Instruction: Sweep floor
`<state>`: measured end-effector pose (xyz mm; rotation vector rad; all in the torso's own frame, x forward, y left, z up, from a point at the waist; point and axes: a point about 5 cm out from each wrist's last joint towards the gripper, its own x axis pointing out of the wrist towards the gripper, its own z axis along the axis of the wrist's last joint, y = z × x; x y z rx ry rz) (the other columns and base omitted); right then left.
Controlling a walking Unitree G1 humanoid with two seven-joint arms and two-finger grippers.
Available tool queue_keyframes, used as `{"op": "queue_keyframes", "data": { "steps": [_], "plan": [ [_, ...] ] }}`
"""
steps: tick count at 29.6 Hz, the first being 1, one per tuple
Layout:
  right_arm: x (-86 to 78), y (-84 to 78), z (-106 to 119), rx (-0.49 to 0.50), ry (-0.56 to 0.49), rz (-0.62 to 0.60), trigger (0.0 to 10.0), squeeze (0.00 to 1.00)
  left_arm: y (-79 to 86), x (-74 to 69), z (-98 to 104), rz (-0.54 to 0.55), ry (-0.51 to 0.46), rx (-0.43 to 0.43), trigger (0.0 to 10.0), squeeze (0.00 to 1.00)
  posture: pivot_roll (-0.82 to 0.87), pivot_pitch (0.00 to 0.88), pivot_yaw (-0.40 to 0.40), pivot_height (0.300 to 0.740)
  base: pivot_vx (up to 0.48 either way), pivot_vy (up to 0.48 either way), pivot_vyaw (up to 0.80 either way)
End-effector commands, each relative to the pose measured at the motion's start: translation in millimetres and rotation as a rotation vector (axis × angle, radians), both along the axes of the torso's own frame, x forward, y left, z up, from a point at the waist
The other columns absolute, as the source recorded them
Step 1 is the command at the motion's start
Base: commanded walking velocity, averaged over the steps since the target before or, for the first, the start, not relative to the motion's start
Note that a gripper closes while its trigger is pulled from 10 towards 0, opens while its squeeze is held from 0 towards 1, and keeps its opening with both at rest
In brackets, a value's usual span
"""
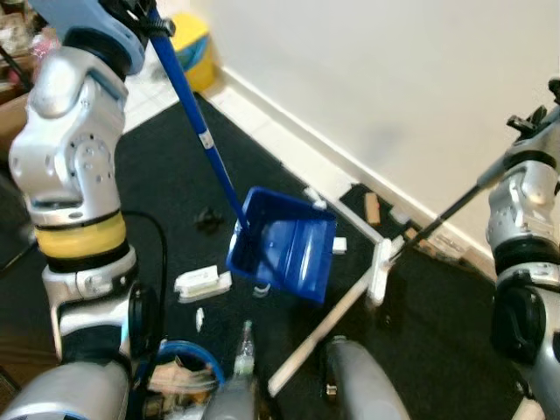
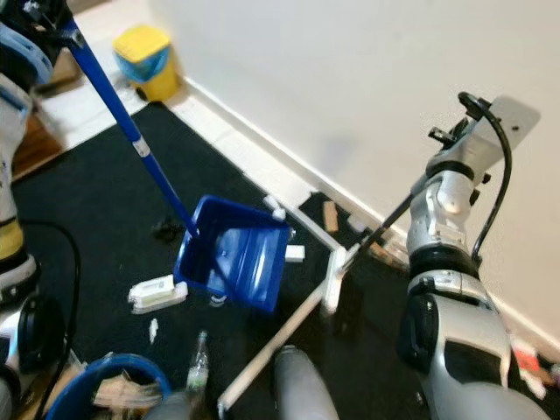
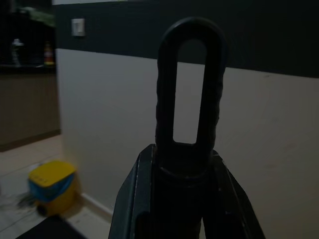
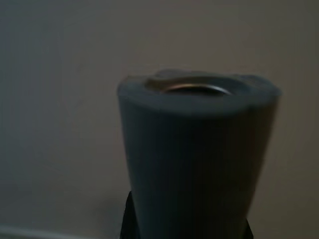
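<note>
The blue dustpan (image 1: pixel 284 255) sits tilted on the black mat (image 1: pixel 166 184), mouth toward the broom head, its long blue handle (image 1: pixel 197 122) rising to the left gripper (image 3: pixel 187 164), whose fingers (image 3: pixel 144 199) are clamped on the looped handle end. Beside it lies the white broom head (image 1: pixel 382 267), its dark pole (image 1: pixel 446 212) running up toward the right arm (image 2: pixel 446 219). In the right wrist view the grey pole end (image 4: pixel 197 154) stands up from the right gripper (image 4: pixel 187 226); I cannot tell how those fingers sit.

Risk, as I judge it: scraps lie behind and beside the pan, and one just before its mouth. A white block (image 1: pixel 203 282), a dark bit (image 1: pixel 207 219) and a small white piece (image 1: pixel 339 246) could be pushed on or missed. The tilted pan may let debris slide under its lip. A white strip (image 1: pixel 319 332) crosses the mat and could catch the broom.

The mat meets pale tile (image 1: pixel 262 131) along a white wall (image 1: pixel 394 87) with a skirting board; brown bits (image 1: pixel 373 208) lie there. A yellow bin (image 1: pixel 194 48) stands farther along.
</note>
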<state>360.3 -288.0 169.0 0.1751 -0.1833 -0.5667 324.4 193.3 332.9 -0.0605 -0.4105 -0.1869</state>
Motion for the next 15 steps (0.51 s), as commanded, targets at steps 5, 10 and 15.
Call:
{"op": "queue_keyframes", "data": {
  "steps": [5,10,15],
  "plan": [
    [0.8,1.9,3.3,-0.006,-0.019,0.007,10.0,0.00,3.9,-3.1,1.8,0.017,-0.031,-0.007,10.0,0.00,0.05,0.048,-0.011,0.740,0.000,0.000,-0.76],
    [0.5,1.5,3.2,-0.007,-0.019,0.004,10.0,0.00,4.5,-2.5,0.7,0.020,-0.028,-0.006,10.0,0.00,0.05,0.048,-0.011,0.740,0.000,0.000,-0.76],
    [0.4,1.6,2.9,-0.007,-0.019,0.004,10.0,0.00,4.7,-2.3,0.3,0.022,-0.027,-0.007,10.0,0.00,0.05,0.048,-0.011,0.740,0.000,0.000,-0.76]
  ]
}}
